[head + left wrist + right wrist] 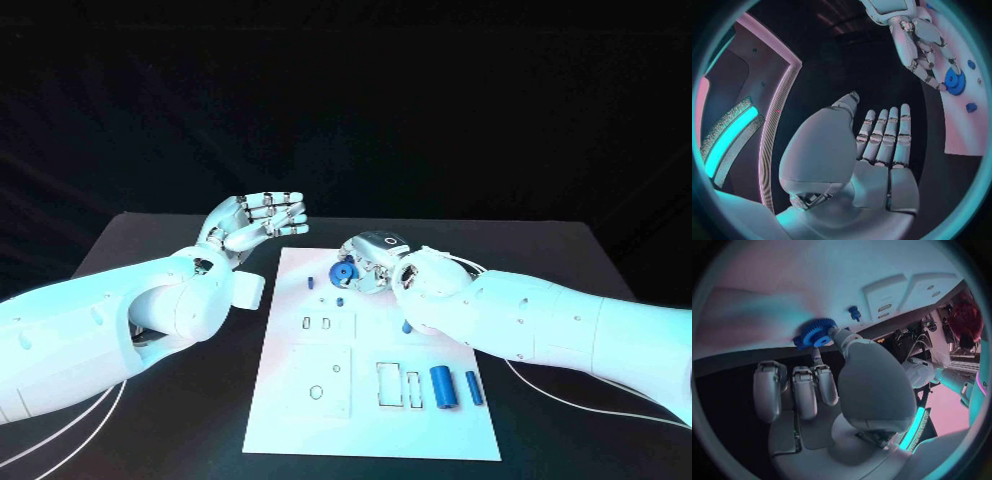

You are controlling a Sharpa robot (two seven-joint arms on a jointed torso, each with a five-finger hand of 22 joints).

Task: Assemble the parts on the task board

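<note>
The white task board (375, 370) lies in the middle of the black table. A blue gear (343, 273) sits at the board's far end, and my right hand (381, 260) pinches it between thumb and a finger. In the right wrist view the thumb tip of my right hand (836, 390) meets the gear (815, 333) against the board (786, 290), beside a small blue peg (854, 313). My left hand (260, 220) is raised left of the board's far corner, fingers together and nothing in it. The left wrist view shows its bare palm (873, 150) and the gear (954, 82).
Two blue cylinders (443, 387) (473, 387) lie side by side on the board's near right part. Small blue pieces (313, 281) (340, 298) (407, 327) stand farther up the board. Outlined slots (329, 378) mark its near left.
</note>
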